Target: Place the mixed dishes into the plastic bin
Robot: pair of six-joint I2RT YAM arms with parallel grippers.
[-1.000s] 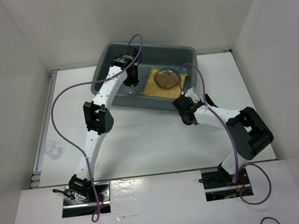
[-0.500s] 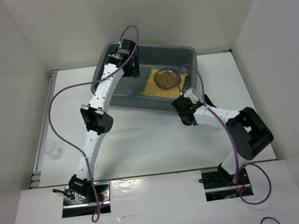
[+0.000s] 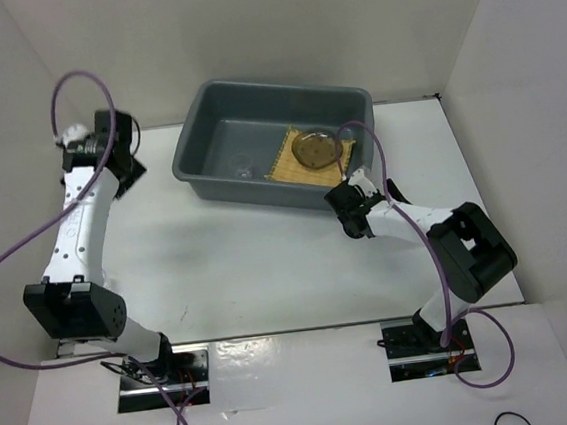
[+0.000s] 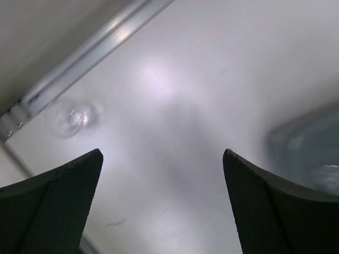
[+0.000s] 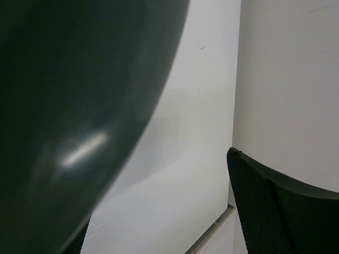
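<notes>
Left gripper point(image 4: 161, 153), wide and empty, hangs over the bench point(image 4: 180, 95); centre it on the small clear dish point(image 4: 71, 117) by the rail point(image 4: 95, 47), close softly. Right gripper point(image 5: 159, 211) sits wide beside the plastic bin point(image 3: 213, 89)

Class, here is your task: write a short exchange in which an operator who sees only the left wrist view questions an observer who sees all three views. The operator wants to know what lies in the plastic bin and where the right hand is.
Operator: My view catches only a blurred corner of the plastic bin. What lies inside it?
Observer: From above, a woven mat lies flat in the bin's right half, with a round transparent plate resting on it.
Operator: I cannot see the other arm at all. Where is the right hand?
Observer: The right hand is outside the bin, beside its near right corner. It is open, with nothing between its fingers.
</notes>
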